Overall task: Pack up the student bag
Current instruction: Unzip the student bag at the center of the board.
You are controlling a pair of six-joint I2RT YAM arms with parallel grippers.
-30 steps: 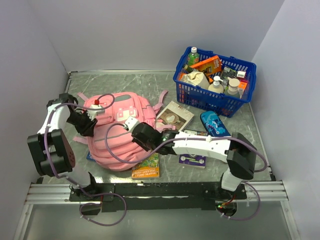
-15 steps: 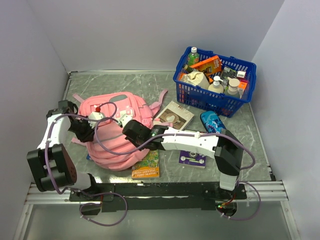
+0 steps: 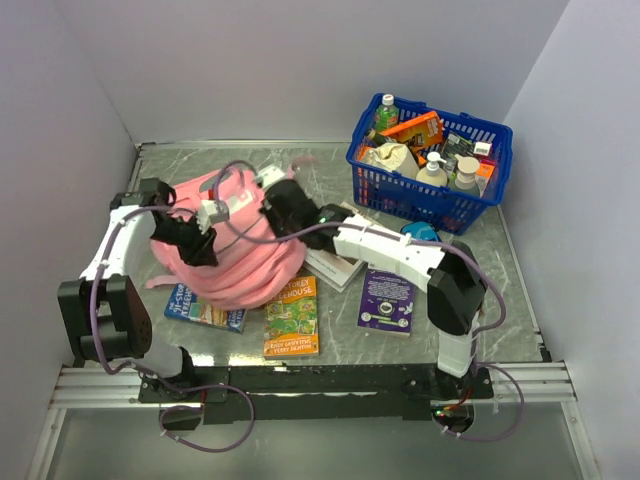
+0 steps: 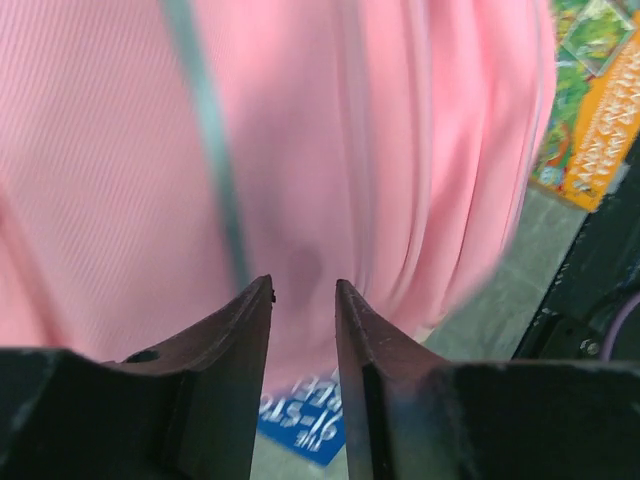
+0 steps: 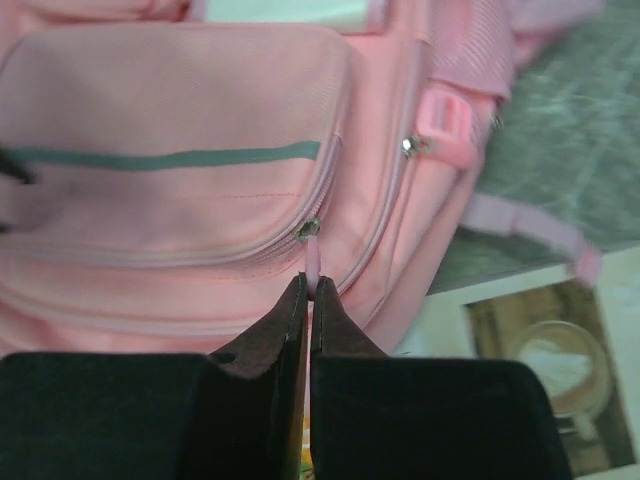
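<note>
Student bag (image 3: 235, 268): pink, slumped left of centre on the surface (image 3: 510, 290). Right gripper (image 5: 308, 288): jaws clenched on the front-pocket zip pull (image 5: 313, 260). Left gripper (image 4: 303, 292): jaws narrowly parted above the bag's fabric; empty.

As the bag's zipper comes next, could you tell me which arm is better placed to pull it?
Right: the right gripper is shut on the zipper pull of the student bag; the left gripper is moving free above the bag.
</note>
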